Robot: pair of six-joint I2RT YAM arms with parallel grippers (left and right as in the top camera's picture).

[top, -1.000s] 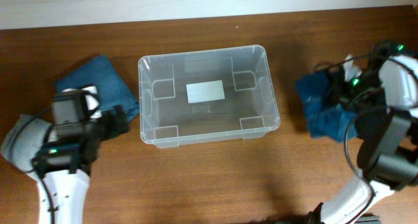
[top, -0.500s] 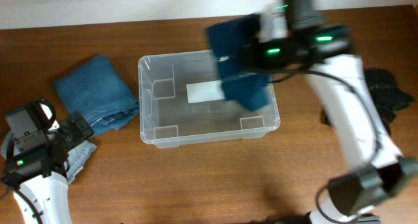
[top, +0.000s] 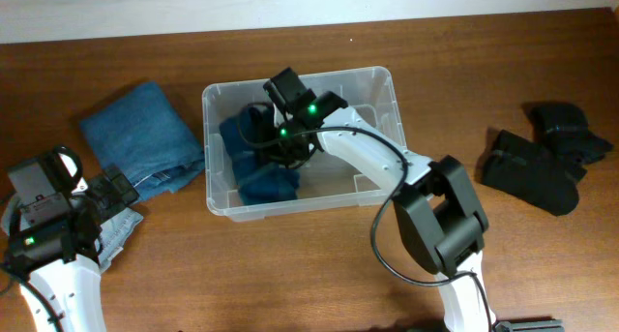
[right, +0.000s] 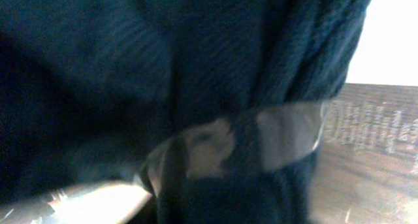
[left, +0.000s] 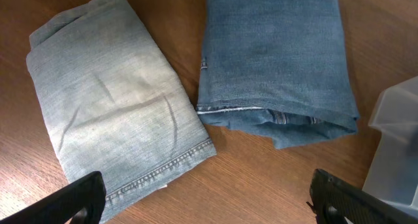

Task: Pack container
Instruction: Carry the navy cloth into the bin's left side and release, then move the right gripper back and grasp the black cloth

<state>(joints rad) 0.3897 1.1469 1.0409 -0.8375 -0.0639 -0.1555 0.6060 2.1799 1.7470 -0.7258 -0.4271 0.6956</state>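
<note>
**Clerk:** Item one, far left?

**Recorder:** Left gripper (left: 208,196), logged low near the left edge of the table (top: 319,274). Its fingers (left: 72,201) were spread wide, and nothing was held between them.

**Clerk:** What was entered beneath it?

**Recorder:** Two folded denim pieces, laid flat on the wood. The pale denim piece (left: 111,113) was listed first, with the blue denim piece (left: 274,54) just beside it on the right. In the overhead view the pale one was partly covered by the left arm.

**Clerk:** And the container?

**Recorder:** Container (top: 368,74), placed upright and open-topped at the middle of the table, just to the right of the blue denim piece. Whether the two touched could not be told. One clear corner was also seen at the right edge of the left wrist view.

**Clerk:** Contents?

**Recorder:** One dark blue garment (top: 253,172), bunched in the left half of the tub.

**Clerk:** Right gripper?

**Recorder:** Right gripper (top: 279,150), recorded inside the container and lowered onto the dark blue garment. The right arm (top: 387,163) was reached in over the near right corner. Its wrist view was filled with dark cloth, crossed by a shiny band. No fingertips were shown, so it could not be told whether the grip was closed or parted.

**Clerk:** Far right?

**Recorder:** Black garments (top: 542,158), heaped on the wood, well apart from the container.
</note>
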